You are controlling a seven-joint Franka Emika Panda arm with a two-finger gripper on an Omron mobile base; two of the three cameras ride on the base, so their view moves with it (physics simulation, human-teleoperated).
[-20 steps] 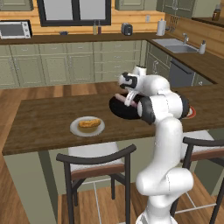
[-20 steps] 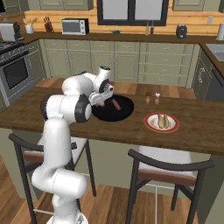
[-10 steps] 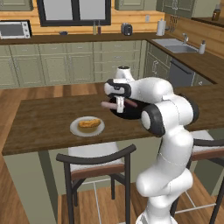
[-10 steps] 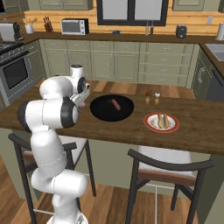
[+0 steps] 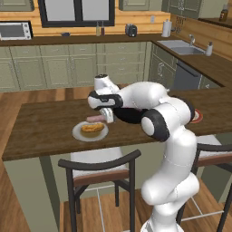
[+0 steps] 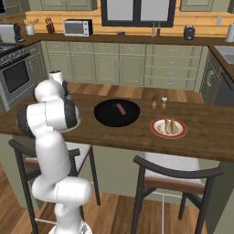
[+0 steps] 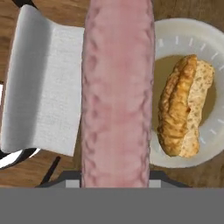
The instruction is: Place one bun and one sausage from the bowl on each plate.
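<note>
Sausage (image 5: 95, 118) is clamped in the gripper (image 5: 108, 117), whose jaws are closed on it. It is held level above the counter (image 5: 41, 127), just over the far edge of the grey-white plate (image 5: 78, 134). From the hand camera the sausage (image 7: 117, 92) runs as a thick pink band from top to bottom, and the plate (image 7: 183, 41) lies under it and to one side, with a bun (image 7: 183, 107) resting on its brown centre. In the left base view the same bun (image 5: 92, 128) sits in the middle of this plate, apart from the sausage above it.

Further along the counter stands the black bowl (image 6: 105, 116), and a second sausage (image 6: 121, 109) lies inside it. Beyond the bowl, the red-rimmed plate (image 6: 156, 131) carries only a split bun. Two small shakers (image 6: 158, 102) stand behind this plate. Two stools (image 6: 176, 183) are at the near side of the counter.
</note>
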